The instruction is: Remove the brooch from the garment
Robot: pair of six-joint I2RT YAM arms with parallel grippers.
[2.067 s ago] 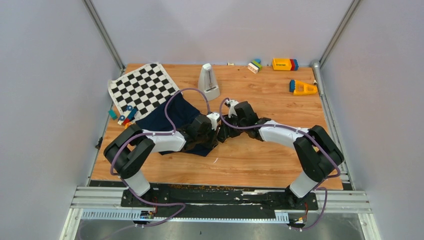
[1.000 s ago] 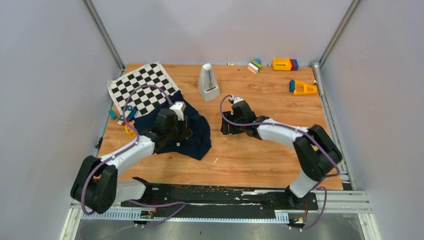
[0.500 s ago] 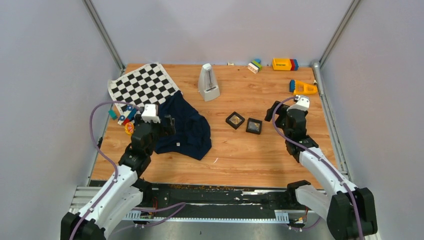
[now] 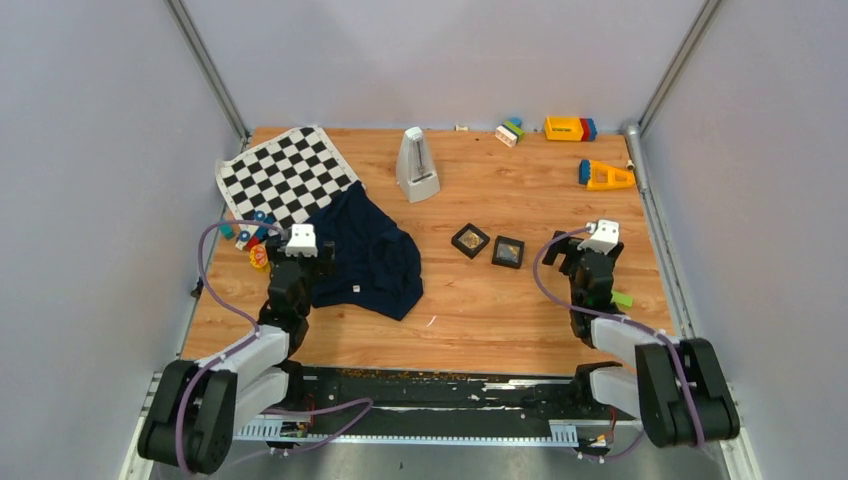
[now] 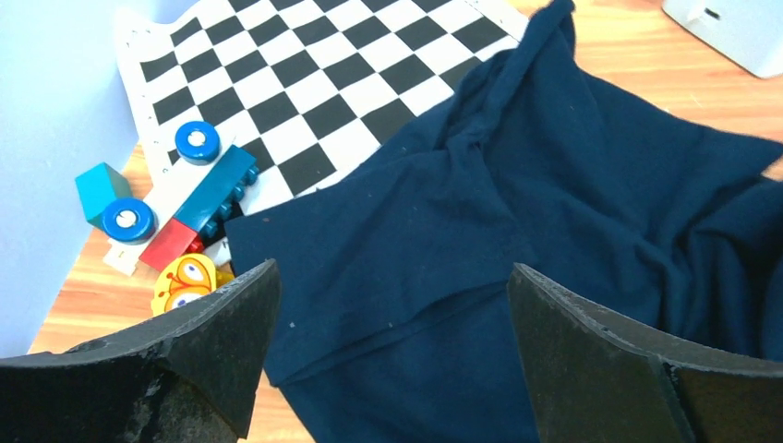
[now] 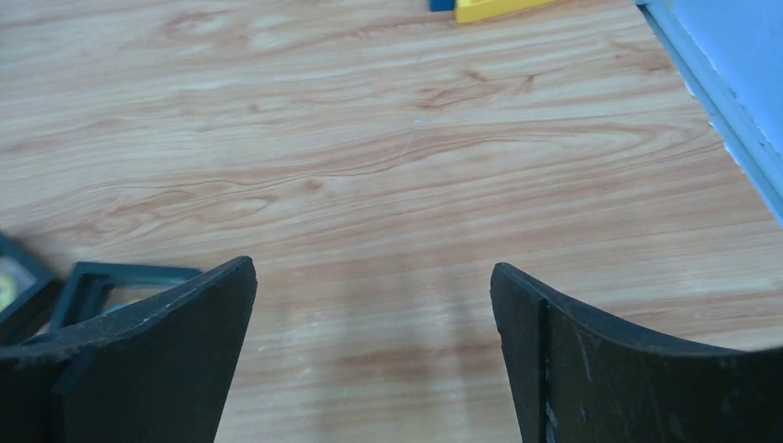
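Wood-grain table (image 4: 560, 200) under rumpled soft navy garment (image 4: 370, 255), beside checkered mat (image 4: 285, 175).

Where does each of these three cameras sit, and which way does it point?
Top external: fixed above and behind, looking down on the table; left arm and right arm show.
Left wrist: on the left arm, past the open left pincer onto the garment and checkered mat.
Right wrist: on the right arm, past the open right pincer onto bare wood and a black box.
Shared: top and left wrist both show garment and mat.
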